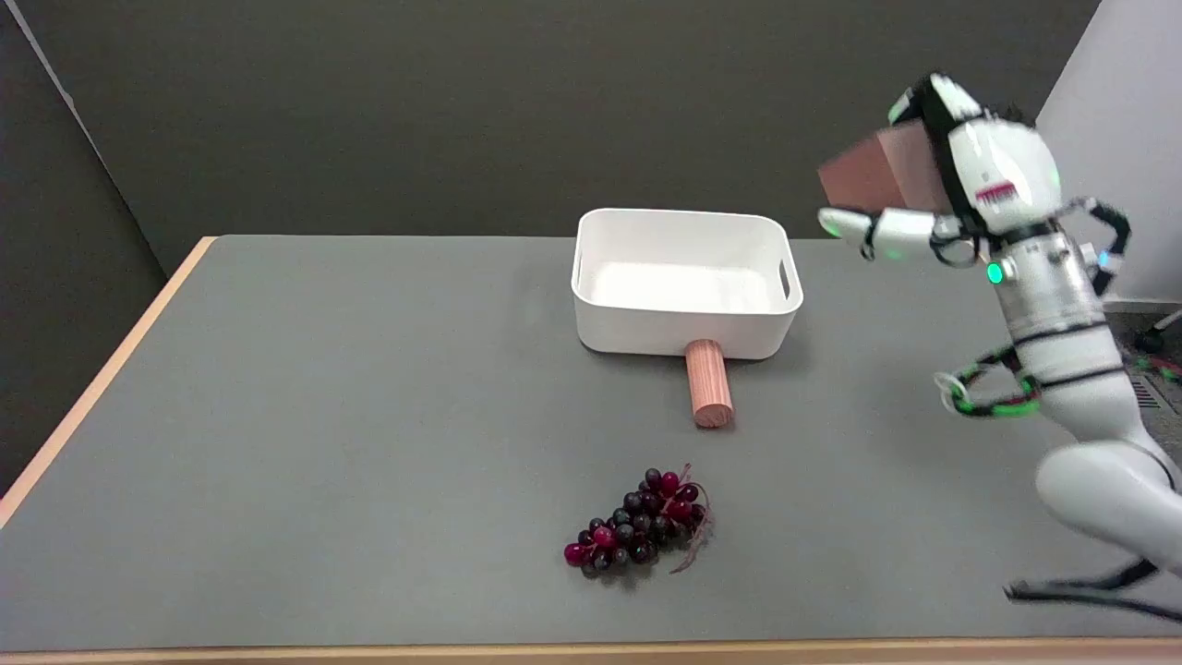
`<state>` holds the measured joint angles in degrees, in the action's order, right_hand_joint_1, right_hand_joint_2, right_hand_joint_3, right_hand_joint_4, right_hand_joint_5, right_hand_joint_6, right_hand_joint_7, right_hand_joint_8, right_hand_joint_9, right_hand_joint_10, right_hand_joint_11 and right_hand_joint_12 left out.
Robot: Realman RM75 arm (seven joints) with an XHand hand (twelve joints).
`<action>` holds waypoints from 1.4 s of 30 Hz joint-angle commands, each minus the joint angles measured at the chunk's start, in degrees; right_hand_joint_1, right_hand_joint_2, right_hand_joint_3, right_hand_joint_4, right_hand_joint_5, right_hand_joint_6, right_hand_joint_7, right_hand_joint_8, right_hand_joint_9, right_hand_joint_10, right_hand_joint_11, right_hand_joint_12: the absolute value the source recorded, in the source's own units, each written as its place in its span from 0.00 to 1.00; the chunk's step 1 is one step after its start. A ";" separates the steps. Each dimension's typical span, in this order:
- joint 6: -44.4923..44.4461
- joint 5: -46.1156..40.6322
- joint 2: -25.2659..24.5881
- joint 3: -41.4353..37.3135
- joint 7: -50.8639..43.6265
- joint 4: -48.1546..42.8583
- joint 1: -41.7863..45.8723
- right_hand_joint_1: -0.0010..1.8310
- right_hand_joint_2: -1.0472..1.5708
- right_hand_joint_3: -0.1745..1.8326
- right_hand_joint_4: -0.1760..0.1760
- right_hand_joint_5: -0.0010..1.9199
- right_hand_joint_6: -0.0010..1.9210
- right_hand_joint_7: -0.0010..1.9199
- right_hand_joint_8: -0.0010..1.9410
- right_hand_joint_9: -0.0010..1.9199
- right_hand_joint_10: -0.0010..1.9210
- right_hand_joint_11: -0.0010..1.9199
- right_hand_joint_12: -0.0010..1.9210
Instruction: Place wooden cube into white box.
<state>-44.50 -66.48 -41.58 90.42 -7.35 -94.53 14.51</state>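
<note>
1. The right robot hand (933,175) is raised in the air at the right side of the head view, clear of the bench (369,416) surface and to the right of the white box (685,325).
2. The robot hand grasps the wooden cube (873,175): the palm and upper fingers cover the cube's right side, and one finger lies along its underside. The cube's outline is blurred.
3. The wooden cube is off the bench, held above and to the right of the white box's right-hand rim. It is not inside the box.
4. The white box sits on the grey bench toward the far edge, open side up, with a handle slot visible in its right wall. Nothing is seen within it.
5. A wooden cylinder (708,383) lies on its side on the bench, one end touching or just beside the box's near wall, the other end pointing toward the camera.
6. A bunch of dark grapes (637,525) lies on the bench nearer the camera, well apart from the box.
</note>
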 commanded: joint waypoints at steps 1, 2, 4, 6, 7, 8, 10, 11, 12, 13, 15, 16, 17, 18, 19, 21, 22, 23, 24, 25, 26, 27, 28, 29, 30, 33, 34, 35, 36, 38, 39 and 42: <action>14.20 4.89 -5.40 22.43 3.95 20.35 -40.44 0.63 0.89 0.16 0.00 0.19 0.86 0.40 0.78 0.42 0.74 0.45 1.00; 14.93 4.95 -6.62 23.86 5.43 23.56 -42.15 0.63 0.89 0.16 0.00 0.19 0.86 0.40 0.78 0.42 0.74 0.45 1.00; 16.89 5.19 -10.78 27.15 10.20 33.15 -47.34 0.63 0.89 0.16 0.00 0.20 0.85 0.40 0.77 0.42 0.73 0.45 1.00; 18.19 5.33 -14.65 30.13 14.88 41.76 -51.47 0.63 0.89 0.16 0.00 0.20 0.85 0.41 0.77 0.42 0.73 0.45 1.00; 18.88 5.77 -16.46 32.00 17.41 46.11 -53.54 0.63 0.89 0.16 0.00 0.20 0.85 0.41 0.77 0.42 0.73 0.45 1.00; 19.26 6.55 -17.68 33.56 19.21 48.44 -54.99 0.63 0.89 0.16 0.00 0.20 0.85 0.41 0.77 0.42 0.74 0.45 1.00; 19.86 9.77 -19.55 36.44 22.67 53.61 -57.13 0.63 0.88 0.16 0.00 0.20 0.85 0.41 0.77 0.42 0.74 0.45 1.00; 19.93 10.87 -19.97 37.32 23.55 54.68 -57.39 0.63 0.88 0.16 0.00 0.20 0.85 0.41 0.77 0.42 0.74 0.45 1.00; 20.25 12.13 -20.56 37.96 24.52 55.49 -57.47 0.63 0.88 0.16 0.00 0.20 0.85 0.41 0.76 0.42 0.73 0.45 1.00; 21.04 13.66 -21.17 38.39 25.52 55.89 -57.24 0.63 0.88 0.16 0.00 0.20 0.85 0.41 0.76 0.41 0.73 0.45 1.00; 22.41 16.11 -22.03 39.03 27.05 55.89 -56.44 0.63 0.88 0.16 0.00 0.20 0.85 0.41 0.76 0.41 0.73 0.45 1.00; 23.03 17.35 -22.26 39.42 27.88 55.72 -56.07 0.63 0.90 0.12 0.00 0.20 0.85 0.41 0.76 0.43 0.69 0.45 0.97; 23.58 19.21 -22.37 40.17 29.65 54.99 -55.40 0.63 0.91 0.08 0.00 0.21 0.85 0.41 0.76 0.44 0.66 0.46 0.94; 23.88 21.22 -22.34 41.01 32.34 53.64 -54.25 0.63 0.91 0.08 0.00 0.21 0.85 0.41 0.76 0.44 0.66 0.46 0.94; 23.98 22.54 -22.26 41.45 34.11 52.94 -53.50 0.63 0.91 0.08 0.00 0.21 0.85 0.41 0.76 0.44 0.65 0.46 0.94; 23.32 25.70 -22.03 41.46 37.94 50.09 -51.19 0.63 0.91 0.08 0.00 0.21 0.85 0.41 0.76 0.44 0.65 0.46 0.94; 22.90 26.60 -21.94 41.26 39.07 48.90 -50.31 0.63 0.91 0.08 0.00 0.21 0.85 0.41 0.76 0.44 0.65 0.46 0.94; 22.12 27.28 -21.86 41.05 40.08 47.64 -49.63 0.63 0.91 0.08 0.00 0.21 0.85 0.41 0.76 0.44 0.65 0.46 0.94; 21.21 27.86 -21.57 40.87 40.82 46.27 -49.16 0.63 0.91 0.08 0.00 0.21 0.85 0.42 0.76 0.44 0.65 0.46 0.94; 20.55 28.32 -21.27 40.65 41.26 45.29 -48.86 0.63 0.91 0.08 0.00 0.21 0.85 0.42 0.76 0.44 0.65 0.46 0.94; 19.95 29.02 -20.79 40.17 41.41 43.97 -48.50 0.63 0.91 0.08 0.00 0.21 0.84 0.42 0.76 0.44 0.65 0.46 0.94; 19.49 29.80 -19.96 39.57 41.49 42.48 -48.05 0.63 0.91 0.08 0.00 0.21 0.84 0.42 0.76 0.44 0.66 0.46 0.94; 19.20 30.33 -19.28 39.15 41.57 41.57 -47.80 0.63 0.91 0.08 0.00 0.21 0.84 0.42 0.76 0.44 0.66 0.46 0.94; 18.81 30.65 -18.27 38.69 42.02 40.66 -47.49 0.63 0.91 0.08 0.00 0.21 0.84 0.42 0.76 0.44 0.66 0.46 0.94; 18.38 30.76 -17.03 38.17 42.67 39.91 -47.19 0.60 0.88 0.15 0.07 0.21 0.80 0.41 0.72 0.43 0.66 0.45 0.95; 17.93 29.82 -15.04 37.11 43.97 39.41 -46.69 0.41 0.71 0.54 0.46 0.20 0.53 0.36 0.46 0.33 0.64 0.32 0.94; 18.05 29.04 -14.74 36.13 44.53 39.40 -46.24 0.38 0.71 0.54 0.49 0.18 0.48 0.34 0.41 0.31 0.61 0.28 0.92; 18.26 27.63 -14.37 34.77 45.05 39.22 -45.68 0.31 0.69 0.53 0.53 0.14 0.35 0.26 0.31 0.24 0.54 0.22 0.84; 18.33 26.43 -14.14 33.73 45.30 39.03 -45.24 0.24 0.68 0.52 0.57 0.10 0.22 0.19 0.22 0.17 0.46 0.16 0.76; 17.96 21.42 -13.69 30.21 45.35 37.73 -42.77 0.18 0.64 0.56 0.60 0.06 0.16 0.10 0.17 0.08 0.37 0.09 0.67; 17.93 18.98 -13.56 28.74 45.35 36.92 -41.66 0.17 0.64 0.54 0.61 0.03 0.14 0.07 0.15 0.05 0.34 0.06 0.66; 16.77 10.65 -13.39 23.48 44.98 33.56 -37.10 0.15 0.63 0.52 0.62 0.00 0.02 0.00 0.02 0.00 0.17 0.00 0.58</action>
<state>-26.03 -42.67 -57.60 125.25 29.67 -54.00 -31.72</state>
